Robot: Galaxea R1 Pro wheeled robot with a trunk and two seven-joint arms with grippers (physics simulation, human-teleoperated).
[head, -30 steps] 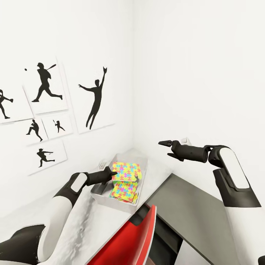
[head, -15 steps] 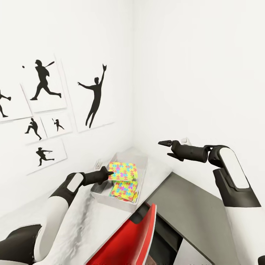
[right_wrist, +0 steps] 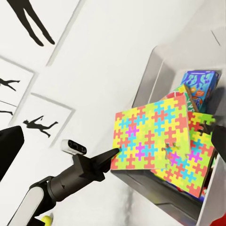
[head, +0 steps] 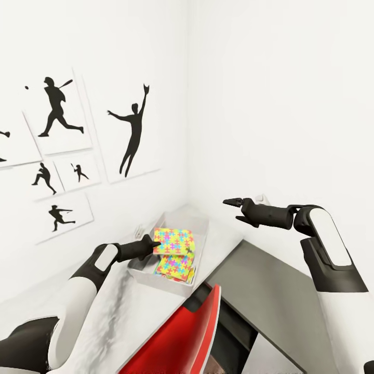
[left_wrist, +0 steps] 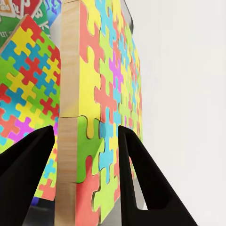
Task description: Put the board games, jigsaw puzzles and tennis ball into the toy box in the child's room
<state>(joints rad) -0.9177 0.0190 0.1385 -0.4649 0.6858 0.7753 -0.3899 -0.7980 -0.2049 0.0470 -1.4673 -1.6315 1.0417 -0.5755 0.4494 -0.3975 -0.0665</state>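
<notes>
- Jigsaw puzzle [head: 174, 241]: thin flat board, multicolour interlocking pieces on the face, plain wood-coloured edge in the left wrist view; held over the toy box [head: 200, 234], not yet lying in it
- left gripper [left_wrist: 87, 155] clamped on the puzzle's edge, one finger on each face; grip sits at the rim, so most of the board hangs out beyond the fingers
- handling, as a judgement: looks stiff, light, no sag along the free edge; smooth printed face likely slippery under a pinch; edge hold lets it pivot, a hold nearer mid-edge would be steadier
- second jigsaw puzzle [head: 174, 266] already down inside the toy box, lying tilted under the held one; lettered board game [right_wrist: 198, 87] also in the box at the far end, partly hidden
- toy box sits on the pale grey table [head: 140, 311] in the corner against the wall; flared walls give room for a flat drop
- right gripper [head: 232, 201] raised in the air well apart from the box, holding nothing; fingers spread wide open
- risk, judged: board could catch on the box wall or the tilted stack when let go; lower it flat first
- red chair back [head: 182, 337] near the table edge, clear of the arm
</notes>
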